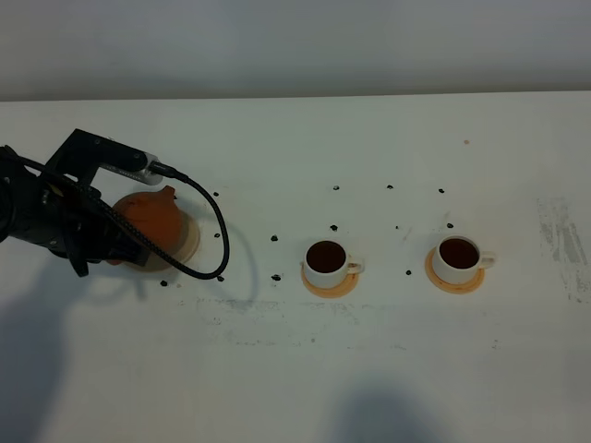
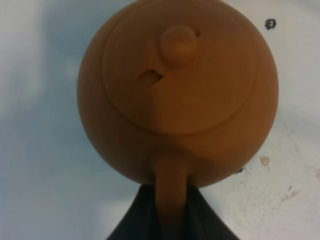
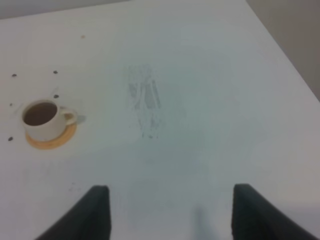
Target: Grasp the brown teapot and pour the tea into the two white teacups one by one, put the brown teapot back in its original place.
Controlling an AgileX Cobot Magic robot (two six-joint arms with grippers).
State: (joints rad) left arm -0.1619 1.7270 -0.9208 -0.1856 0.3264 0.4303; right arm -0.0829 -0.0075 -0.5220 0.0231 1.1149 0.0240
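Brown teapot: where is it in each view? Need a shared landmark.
Exterior high: brown teapot far left, partly behind the left arm.
Left wrist: fills the frame, handle between the jaws.
Right wrist: not in it.
Shared landmark: right-hand teacup on its orange coaster, also in right wrist.

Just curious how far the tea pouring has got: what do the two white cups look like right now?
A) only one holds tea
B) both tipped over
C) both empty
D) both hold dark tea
D: in the high view the left cup and the right cup each stand upright on an orange coaster with dark liquid inside.
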